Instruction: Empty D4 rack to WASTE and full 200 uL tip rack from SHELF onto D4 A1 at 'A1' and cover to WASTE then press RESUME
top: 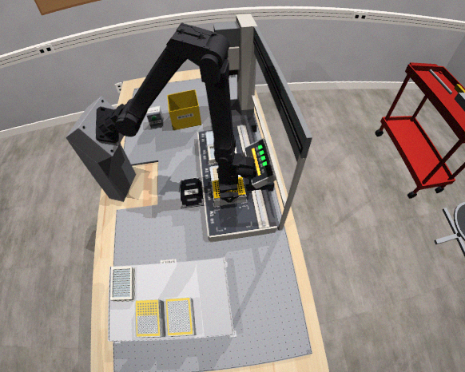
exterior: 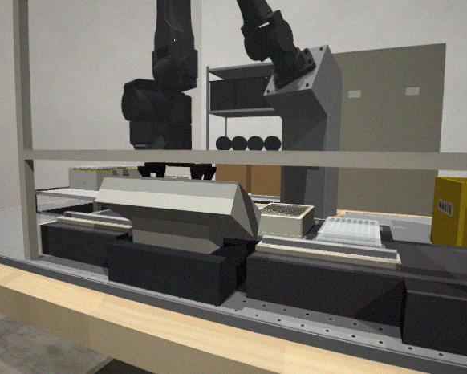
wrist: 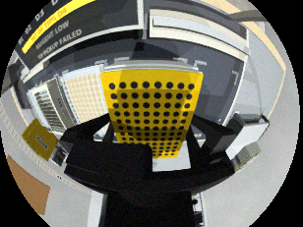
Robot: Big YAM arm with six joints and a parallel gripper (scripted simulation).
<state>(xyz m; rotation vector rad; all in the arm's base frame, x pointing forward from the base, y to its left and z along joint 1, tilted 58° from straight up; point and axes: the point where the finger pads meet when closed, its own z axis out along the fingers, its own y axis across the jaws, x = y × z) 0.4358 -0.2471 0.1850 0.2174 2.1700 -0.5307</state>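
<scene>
The empty yellow tip rack (top: 228, 189) with dark open holes sits on the deck at D4; it fills the middle of the wrist view (wrist: 154, 114). My gripper (top: 228, 195) (wrist: 150, 114) is open and low over this rack, with one finger on each side of it. In the exterior view the fingertips (exterior: 176, 170) dip behind the panel housing (exterior: 177, 205), so contact with the rack is hidden. The yellow bin WASTE (top: 184, 108) stands at the far end of the table. Two yellow racks (top: 147, 317) (top: 179, 315) and a white-rimmed rack (top: 121, 282) lie on the shelf unit.
The status panel with green lights (top: 261, 160) stands right beside the rack. A beige plate (exterior: 285, 218) and a clear plate (exterior: 350, 231) sit on the neighbouring deck positions. The black spare nest (top: 191, 195) is left of the deck. The RESUME box (top: 153, 115) stands beside WASTE.
</scene>
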